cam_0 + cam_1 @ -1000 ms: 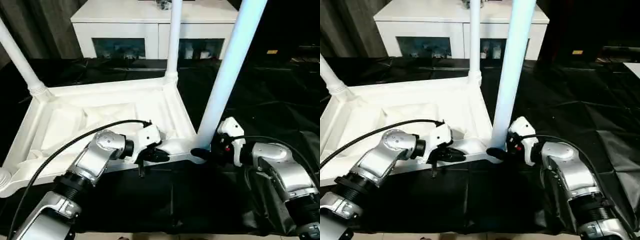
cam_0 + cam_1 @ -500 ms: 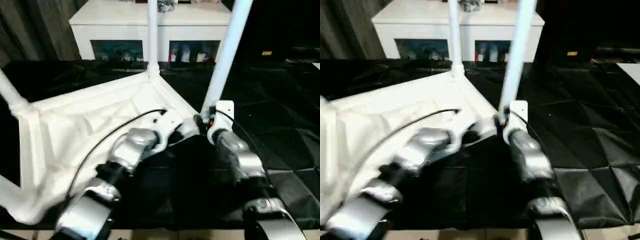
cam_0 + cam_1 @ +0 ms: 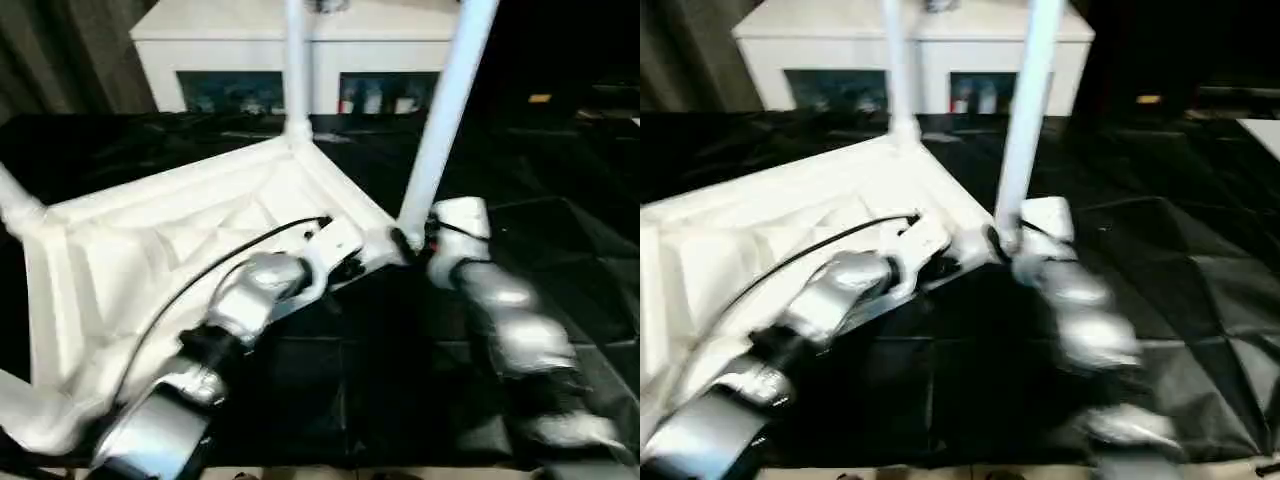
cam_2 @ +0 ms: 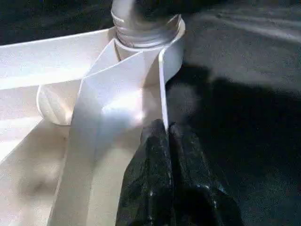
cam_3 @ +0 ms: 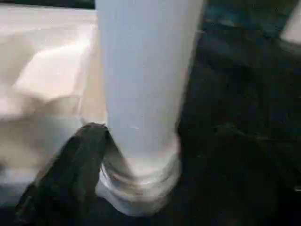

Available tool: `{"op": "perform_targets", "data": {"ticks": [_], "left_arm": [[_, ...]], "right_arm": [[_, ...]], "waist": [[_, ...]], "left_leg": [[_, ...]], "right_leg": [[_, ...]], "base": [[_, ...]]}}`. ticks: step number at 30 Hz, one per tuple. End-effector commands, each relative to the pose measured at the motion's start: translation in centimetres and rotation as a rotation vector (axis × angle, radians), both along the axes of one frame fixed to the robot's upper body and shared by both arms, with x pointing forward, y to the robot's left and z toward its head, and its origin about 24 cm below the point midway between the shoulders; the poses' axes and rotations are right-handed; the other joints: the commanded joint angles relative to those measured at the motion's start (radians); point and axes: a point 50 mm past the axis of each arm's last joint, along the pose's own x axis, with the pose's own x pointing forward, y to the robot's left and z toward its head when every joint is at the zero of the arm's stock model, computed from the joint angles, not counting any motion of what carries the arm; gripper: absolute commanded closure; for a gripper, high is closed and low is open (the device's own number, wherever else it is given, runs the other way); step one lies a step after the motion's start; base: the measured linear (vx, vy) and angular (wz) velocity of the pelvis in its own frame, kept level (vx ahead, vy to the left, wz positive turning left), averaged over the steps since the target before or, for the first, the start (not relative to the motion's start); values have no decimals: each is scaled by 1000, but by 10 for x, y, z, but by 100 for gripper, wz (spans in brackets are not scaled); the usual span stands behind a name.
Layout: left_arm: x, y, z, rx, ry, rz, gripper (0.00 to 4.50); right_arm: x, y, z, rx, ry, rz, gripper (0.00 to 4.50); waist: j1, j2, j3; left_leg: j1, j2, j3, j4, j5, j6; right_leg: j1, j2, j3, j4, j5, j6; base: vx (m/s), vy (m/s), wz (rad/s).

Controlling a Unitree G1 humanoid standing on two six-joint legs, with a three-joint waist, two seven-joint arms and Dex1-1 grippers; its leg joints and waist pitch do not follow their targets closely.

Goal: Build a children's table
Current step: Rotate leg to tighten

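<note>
The upturned children's table (image 3: 170,240), legs pointing upward, is being pinched at its rim by the closed left end effector (image 4: 165,136), while the right end effector (image 3: 405,245) is at the near leg's (image 3: 440,120) base, grip unclear.

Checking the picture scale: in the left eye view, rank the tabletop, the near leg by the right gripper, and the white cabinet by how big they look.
1. Tabletop, upside down, looks largest.
2. White cabinet looks larger than the near leg, though the leg stands nearer and both run past the picture's top edge.
</note>
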Motion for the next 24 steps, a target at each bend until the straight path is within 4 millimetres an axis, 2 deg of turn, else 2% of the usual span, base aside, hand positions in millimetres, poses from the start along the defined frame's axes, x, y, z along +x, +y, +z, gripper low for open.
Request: {"op": "perform_targets", "data": {"ticks": [1, 2, 3, 4, 5, 7, 9, 10, 12, 13, 14, 16, 19, 20, 24], "left_arm": [[-7, 12, -7, 43, 37, -75, 450], [-8, 13, -7, 41, 43, -88, 450], [-11, 14, -6, 38, 45, -137, 450], [-15, 14, -5, 34, 43, -190, 450], [-21, 16, -5, 33, 70, -255, 450], [-25, 18, -4, 41, 85, -304, 450], [-29, 21, -2, 38, 97, -347, 450], [-30, 21, -2, 36, 98, -353, 450], [-31, 22, 1, 24, 101, -366, 450], [-31, 22, 2, 22, 101, -368, 450], [-31, 23, 2, 22, 103, -369, 450], [-32, 24, 3, 23, 104, -371, 450], [-32, 26, 3, 24, 104, -364, 450], [-32, 27, 3, 24, 104, -362, 450], [-32, 30, 4, 27, 106, -356, 450]], "right_arm": [[-15, -4, 6, 17, 38, 177, 11], [-17, -6, 7, 17, 42, 201, 4], [-22, -8, 8, -6, 37, 259, 4], [-26, -10, 8, -20, 43, 305, 4], [-33, -11, 8, -28, 64, 373, 4], [-37, -11, 7, -23, 92, 427, 4], [-42, -10, 5, -47, 116, 498, 4], [-42, -10, 4, -53, 120, 506, 4], [-42, -8, 3, -54, 132, 526, 4], [-40, -6, 0, -52, 141, 530, 4], [-39, -5, -1, -52, 147, 535, 4], [-39, -4, -6, -85, 165, 549, 4], [-39, -5, -12, -138, 187, 572, 38], [-38, -5, -13, -138, 189, 563, 38], [-34, -7, -12, -131, 185, 551, 77]], "waist": [[7, 1, -65], [9, -3, -61], [9, 0, -61], [8, -1, -61], [7, 4, -60], [8, 3, -62], [9, 4, -57], [13, 5, -56], [16, 5, -56], [16, -4, -56], [17, 0, -58], [16, -4, -58], [17, -9, -60], [17, -7, -60], [16, -8, -62]], "left_leg": [[22, 47, -20, -68, -144, 117], [22, 52, -20, -72, -176, 104], [23, 52, -21, -73, -192, 97], [25, 52, -22, -75, -217, 80], [25, 53, -23, -76, -223, 71], [27, 54, -23, -76, -223, 67], [28, 55, -22, -79, -242, 61], [35, 56, -20, -80, -260, 50], [34, 56, -20, -82, -262, 37], [33, 56, -20, -82, -258, 37], [32, 54, -21, -82, -250, 33], [29, 53, -21, -81, -238, 34], [26, 52, -20, -77, -210, 46], [25, 51, -20, -76, -191, 54], [25, 52, -20, -74, -172, 74]], "right_leg": [[63, -49, 19, -44, -39, -275], [60, -50, 21, -48, -76, -271], [59, -51, 20, -50, -97, -272], [58, -50, 20, -53, -128, -268], [57, -50, 21, -53, -136, -267], [56, -50, 21, -51, -128, -272], [51, -50, 21, -53, -157, -275], [47, -50, 22, -58, -189, -271], [48, -49, 23, -57, -198, -264], [48, -49, 22, -57, -197, -261], [48, -51, 22, -54, -198, -259], [49, -52, 21, -53, -197, -256], [52, -54, 22, -52, -173, -256], [53, -54, 22, -49, -156, -259], [54, -53, 21, -46, -138, -267]], "base": [[0, 0, 0], [0, 0, 0], [0, 0, 0], [0, 0, 0], [0, 0, 0], [0, 0, 0], [0, 0, 0], [0, 0, 0], [0, 0, 0], [0, 0, 0], [0, 0, 0], [0, 0, 0], [0, 0, 0], [0, 0, 0], [0, 0, 0]]}}
